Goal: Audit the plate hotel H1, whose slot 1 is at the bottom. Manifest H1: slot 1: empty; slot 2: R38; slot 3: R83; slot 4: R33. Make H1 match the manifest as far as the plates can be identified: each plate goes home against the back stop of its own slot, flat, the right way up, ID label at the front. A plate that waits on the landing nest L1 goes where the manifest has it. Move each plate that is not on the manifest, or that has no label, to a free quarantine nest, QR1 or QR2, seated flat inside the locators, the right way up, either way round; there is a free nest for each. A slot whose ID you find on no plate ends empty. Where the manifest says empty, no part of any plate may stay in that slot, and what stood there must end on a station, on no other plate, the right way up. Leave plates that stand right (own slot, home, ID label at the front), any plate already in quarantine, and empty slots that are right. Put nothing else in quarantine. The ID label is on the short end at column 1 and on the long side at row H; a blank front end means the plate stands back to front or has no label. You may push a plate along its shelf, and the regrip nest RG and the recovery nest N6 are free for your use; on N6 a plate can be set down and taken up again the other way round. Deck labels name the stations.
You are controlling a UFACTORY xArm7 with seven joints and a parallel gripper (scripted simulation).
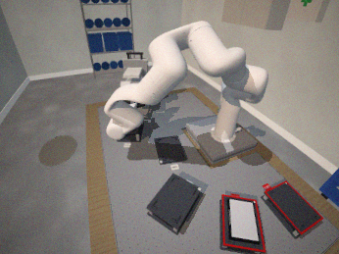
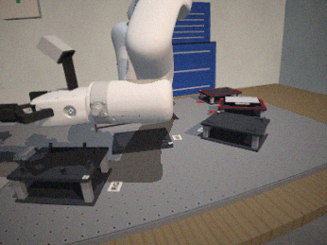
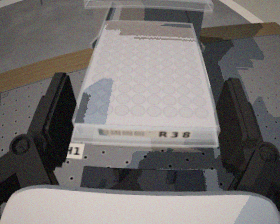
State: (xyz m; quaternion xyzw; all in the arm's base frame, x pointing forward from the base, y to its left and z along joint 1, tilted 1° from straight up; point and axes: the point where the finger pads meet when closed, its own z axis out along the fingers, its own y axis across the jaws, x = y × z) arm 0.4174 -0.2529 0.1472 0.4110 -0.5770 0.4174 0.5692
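In the wrist view my gripper [image 3: 146, 92] is shut on a clear well plate labelled R38 [image 3: 148, 75], one dark finger on each long side. The plate lies flat, with its label on the near end facing the camera. A deck label reading H1 [image 3: 74, 151] shows under the left finger. In the top view the hotel [image 1: 135, 70] stands behind my arm and the gripper is hidden. In the exterior view the gripper [image 2: 19, 113] reaches out at the far left.
A red-framed quarantine nest [image 1: 243, 221] holds a white plate, and the other red-framed nest [image 1: 293, 208] is empty. A dark nest [image 1: 175, 202] and a dark pad [image 1: 170, 149] lie in front of the arm's base [image 1: 226, 143]. Another dark nest [image 2: 59, 171] sits below my wrist.
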